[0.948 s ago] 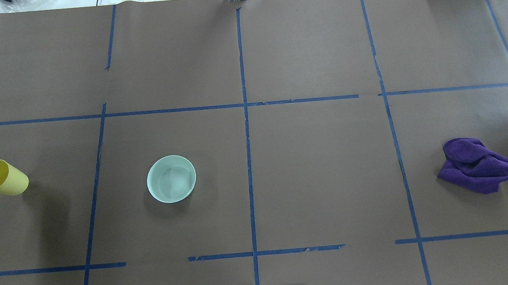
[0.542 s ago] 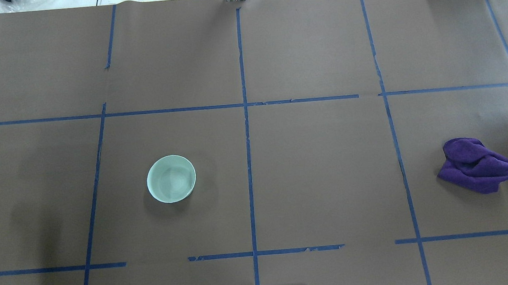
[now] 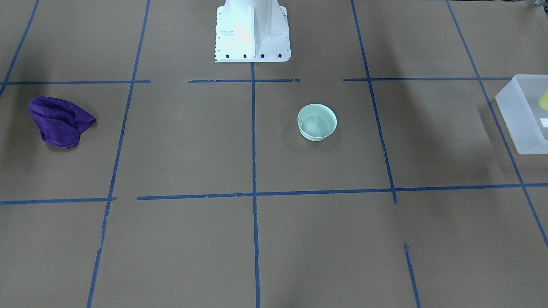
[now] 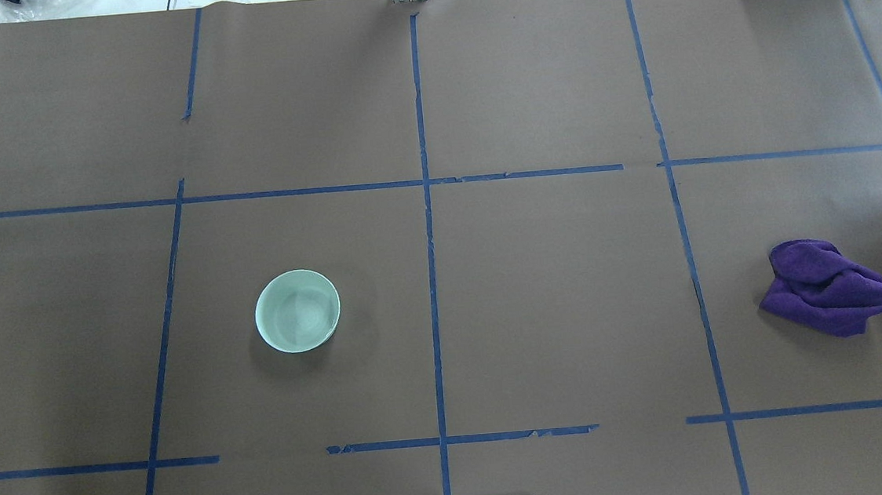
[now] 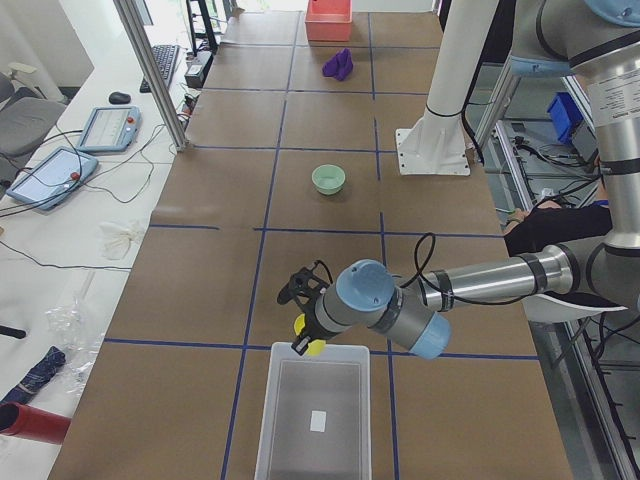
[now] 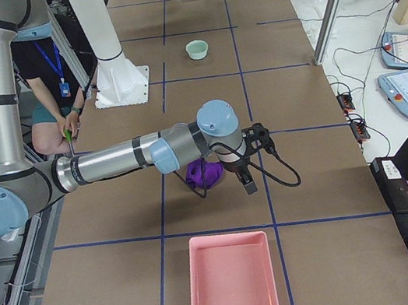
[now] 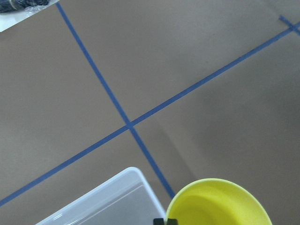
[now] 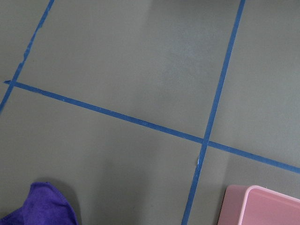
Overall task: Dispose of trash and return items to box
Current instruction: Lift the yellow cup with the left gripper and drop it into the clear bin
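Note:
My left gripper holds the yellow cup by its rim, at the near rim of the frosted-white box. The left wrist view shows the cup at the fingertips, beside a corner of the box. The front view catches the box and a sliver of the cup at the right edge. The mint-green bowl stands upright on the table left of centre. My right gripper hovers beside the purple cloth; I cannot tell whether it is open or shut.
The purple cloth lies crumpled at the table's right end. A pink tray stands past it, its corner in the right wrist view. The robot's white base stands at the near edge. Blue tape lines cross the brown table.
The yellow cup and the left gripper's fingertip slid out past the overhead view's left edge. The bowl and the cloth have not moved.

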